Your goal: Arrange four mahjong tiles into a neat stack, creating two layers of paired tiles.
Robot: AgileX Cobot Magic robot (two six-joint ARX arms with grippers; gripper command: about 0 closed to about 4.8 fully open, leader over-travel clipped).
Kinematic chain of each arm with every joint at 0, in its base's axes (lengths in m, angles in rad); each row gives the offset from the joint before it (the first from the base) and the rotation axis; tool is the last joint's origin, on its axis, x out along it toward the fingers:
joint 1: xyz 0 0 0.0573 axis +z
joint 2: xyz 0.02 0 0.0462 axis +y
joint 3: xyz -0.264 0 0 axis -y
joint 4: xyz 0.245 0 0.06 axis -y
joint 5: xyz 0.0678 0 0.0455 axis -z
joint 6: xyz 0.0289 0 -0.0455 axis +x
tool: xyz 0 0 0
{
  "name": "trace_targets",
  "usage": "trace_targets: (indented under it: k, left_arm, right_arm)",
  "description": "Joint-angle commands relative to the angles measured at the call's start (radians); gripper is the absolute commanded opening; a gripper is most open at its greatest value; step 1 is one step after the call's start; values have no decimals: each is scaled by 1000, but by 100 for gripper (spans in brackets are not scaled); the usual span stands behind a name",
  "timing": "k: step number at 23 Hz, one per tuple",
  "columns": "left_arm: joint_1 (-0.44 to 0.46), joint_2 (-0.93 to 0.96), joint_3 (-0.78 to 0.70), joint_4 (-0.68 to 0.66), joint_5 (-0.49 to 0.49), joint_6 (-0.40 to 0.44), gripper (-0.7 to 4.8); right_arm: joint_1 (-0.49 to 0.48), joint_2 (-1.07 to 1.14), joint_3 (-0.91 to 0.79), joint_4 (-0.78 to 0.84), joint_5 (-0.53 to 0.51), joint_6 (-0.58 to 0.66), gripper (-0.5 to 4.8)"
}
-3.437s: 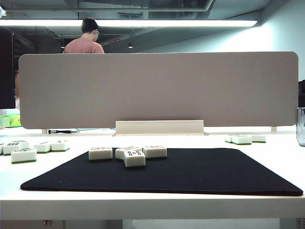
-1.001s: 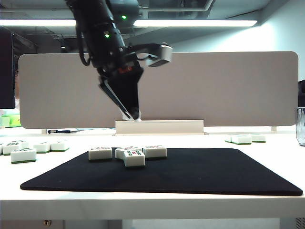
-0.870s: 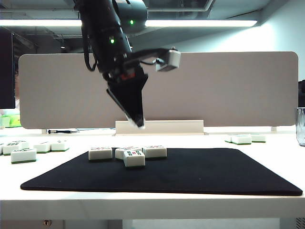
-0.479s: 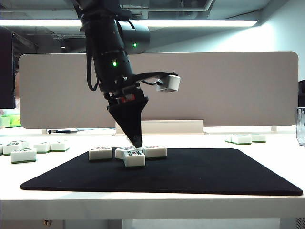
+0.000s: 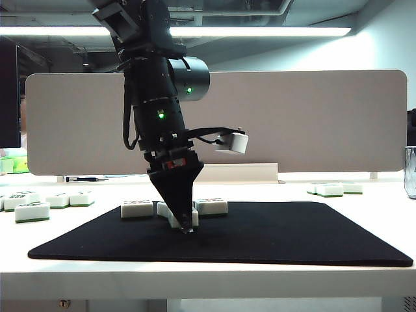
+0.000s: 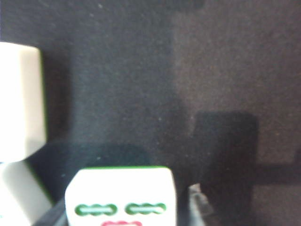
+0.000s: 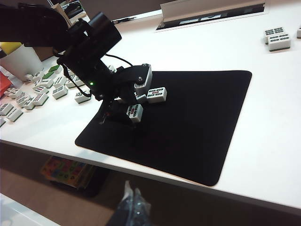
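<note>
Four mahjong tiles lie flat at the back left of the black mat [image 5: 273, 237], unstacked. One tile [image 5: 137, 208] lies left, one [image 5: 162, 208] is half hidden, one [image 5: 211, 206] lies right. The front tile [image 5: 193, 218] [image 6: 120, 193] [image 7: 134, 113] shows green and red marks. My left gripper [image 5: 185, 227] [image 6: 123, 217] points straight down and stands open astride this front tile, with a dark gap between the tile and one finger [image 6: 200, 203]. Two neighbouring tiles [image 6: 19, 99] show beside it. My right gripper [image 7: 134, 202] hangs off the table's front edge, shut and empty.
Several loose tiles [image 5: 32, 211] lie on the white table left of the mat, and more [image 5: 331, 189] lie at the back right. A grey partition board [image 5: 292, 120] closes the back. A glass [image 5: 411, 172] stands at the far right edge.
The left arm came into view and sank from above the partition down onto the front tile. Its jaws now stand on either side of it. The tiles have not moved.
</note>
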Motion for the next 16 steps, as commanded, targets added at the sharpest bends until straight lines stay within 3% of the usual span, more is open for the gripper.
trace_targets:
  k: [1, 8, 12, 14, 16]
  left_arm:
    - [-1, 0, 2, 0, 2, 3, 208]
    - [-17, 0, 2, 117, 11, 8, 205]
    - [-42, 1, 2, 121, 14, 90, 205]
    - [-46, 1, 2, 107, 90, 112, 205]
    - [-54, 3, 2, 97, 100, 113, 205]
  right_arm:
    - [1, -12, 3, 10, -2, -3, -1]
    - [0, -12, 3, 10, -1, -3, -1]
    - [0, -12, 3, 11, 7, -3, -1]
    - [0, -12, 3, 11, 9, -3, -1]
    - [0, -12, 3, 11, 9, -3, -1]
